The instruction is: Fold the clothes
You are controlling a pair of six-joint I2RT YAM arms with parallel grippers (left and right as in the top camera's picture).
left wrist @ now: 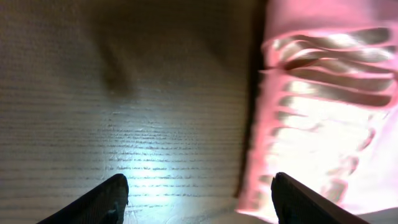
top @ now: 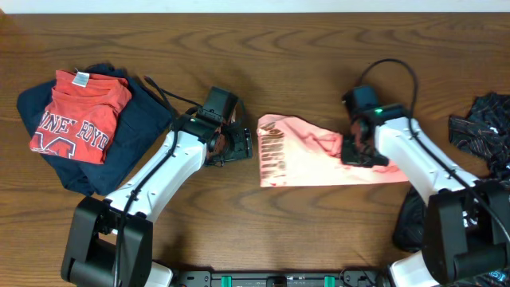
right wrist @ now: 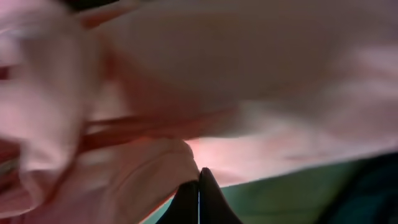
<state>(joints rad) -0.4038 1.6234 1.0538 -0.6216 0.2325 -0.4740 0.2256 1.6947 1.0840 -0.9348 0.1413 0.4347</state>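
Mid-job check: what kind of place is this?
Probably a lab workbench set up for laundry folding: a wooden table, two robot arms at its edge, and a pink T-shirt between a folded stack and a dark heap.

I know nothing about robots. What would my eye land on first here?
The pink shirt lies half folded in the middle of the table, and the right claw is shut on its rumpled right end. The left claw hangs open just off the shirt's left edge. At the far left, a red tee lies on a dark blue garment.
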